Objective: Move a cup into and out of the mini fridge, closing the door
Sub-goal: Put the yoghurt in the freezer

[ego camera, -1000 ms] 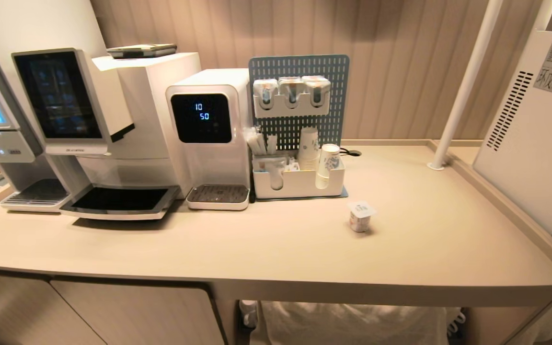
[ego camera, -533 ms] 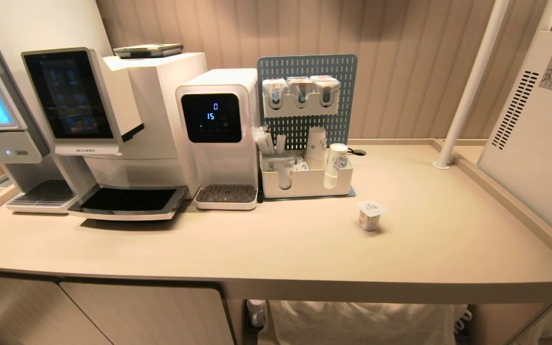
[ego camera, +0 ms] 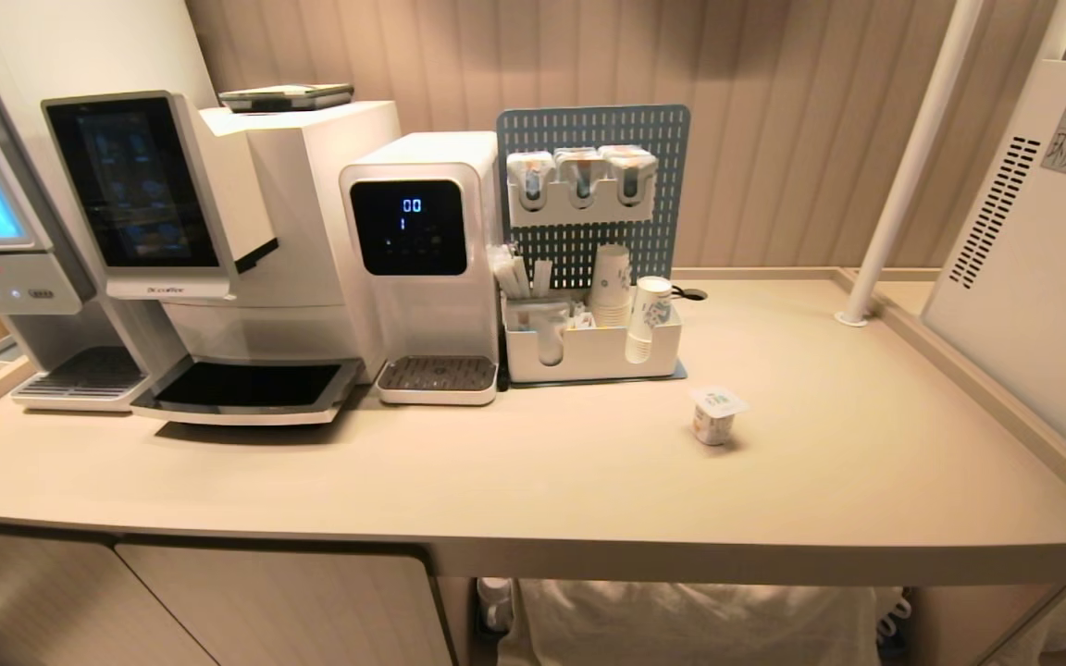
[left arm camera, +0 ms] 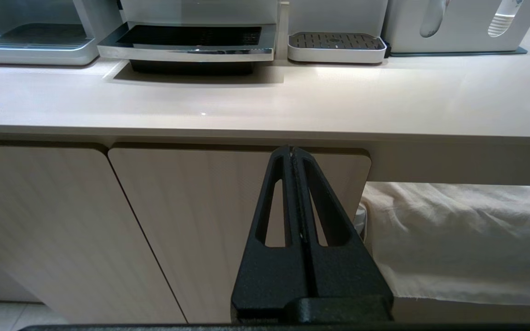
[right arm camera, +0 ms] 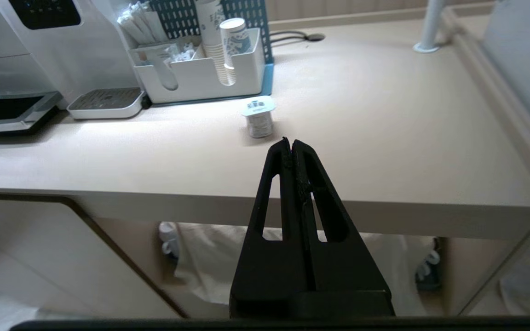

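Note:
The cup (ego camera: 716,415) is a small sealed pot with a white foil lid, standing alone on the beige counter (ego camera: 514,481). At the right edge stands the mini fridge (ego camera: 1033,268), showing only its white side with vent slots and a warning sticker; its door is out of view. My right gripper (right arm camera: 289,141) is shut and empty, raised near the counter's front edge, with the cup (right arm camera: 258,117) a short way beyond its tips. My left gripper (left arm camera: 291,149) is shut and empty, low in front of a cabinet door (left arm camera: 191,230). Neither arm shows in the head view.
Two white coffee machines (ego camera: 218,240) and a water dispenser (ego camera: 417,250) line the back left. A white organiser (ego camera: 593,347) with paper cup stacks stands before a blue pegboard (ego camera: 593,139). A white pole (ego camera: 903,166) rises at the back right. A raised rim (ego camera: 986,407) edges the counter's right side.
The whole head view shifted slightly rightward early on, so the camera moved, then held still. The cup has stayed in place. The dispenser's display digits changed.

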